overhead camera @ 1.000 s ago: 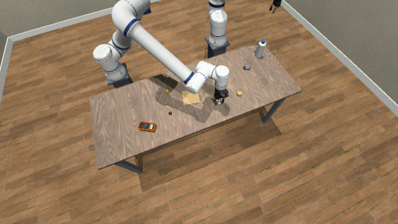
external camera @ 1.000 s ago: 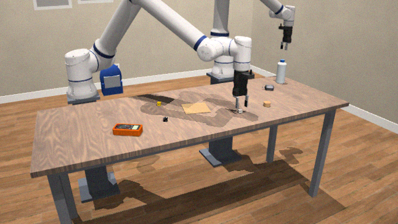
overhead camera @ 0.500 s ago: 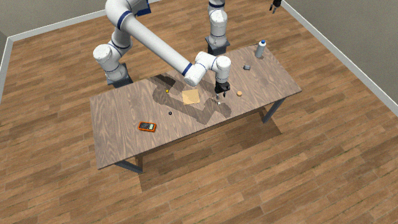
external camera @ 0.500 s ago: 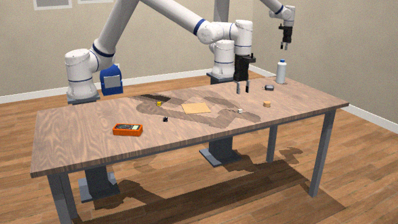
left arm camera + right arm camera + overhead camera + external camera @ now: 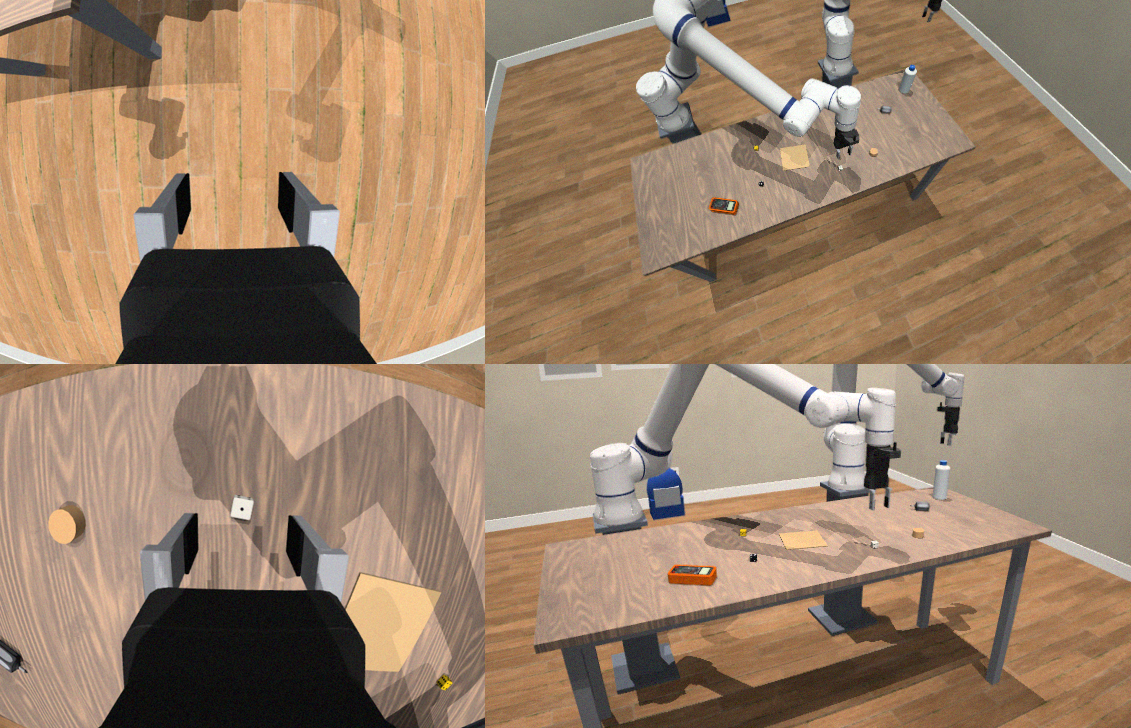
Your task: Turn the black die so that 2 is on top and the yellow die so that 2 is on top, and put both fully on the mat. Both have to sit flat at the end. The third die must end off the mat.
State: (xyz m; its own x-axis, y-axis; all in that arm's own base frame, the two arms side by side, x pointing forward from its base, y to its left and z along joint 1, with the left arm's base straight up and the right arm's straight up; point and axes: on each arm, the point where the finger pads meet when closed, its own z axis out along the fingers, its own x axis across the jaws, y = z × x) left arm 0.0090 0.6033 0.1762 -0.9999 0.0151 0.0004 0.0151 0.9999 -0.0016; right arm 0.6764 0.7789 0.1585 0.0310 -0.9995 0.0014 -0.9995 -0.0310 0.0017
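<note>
The black die [image 5: 761, 184] [image 5: 753, 557] sits on the table, off the mat; its top number is too small to read. The yellow die [image 5: 756, 147] [image 5: 743, 533] [image 5: 444, 682] also lies off the mat; I cannot read its top surely. The white die [image 5: 840, 168] [image 5: 875, 544] [image 5: 242, 508] sits flat with 1 on top, off the mat. The square tan mat [image 5: 787, 162] [image 5: 802, 540] [image 5: 415, 614] bears no die. My right gripper [image 5: 844, 154] [image 5: 879, 507] [image 5: 242, 532] is open and empty, above the white die. My left gripper [image 5: 927, 17] [image 5: 946, 442] [image 5: 234, 191] is open and empty, high beyond the table.
An orange multimeter [image 5: 724, 205] [image 5: 692, 575] lies near the black die. A round wooden piece [image 5: 874, 152] [image 5: 918, 533] [image 5: 62, 526] stands beside the white die. A small grey object [image 5: 886, 109] [image 5: 922, 506] and a bottle [image 5: 907, 80] [image 5: 941, 482] are towards the table's far right.
</note>
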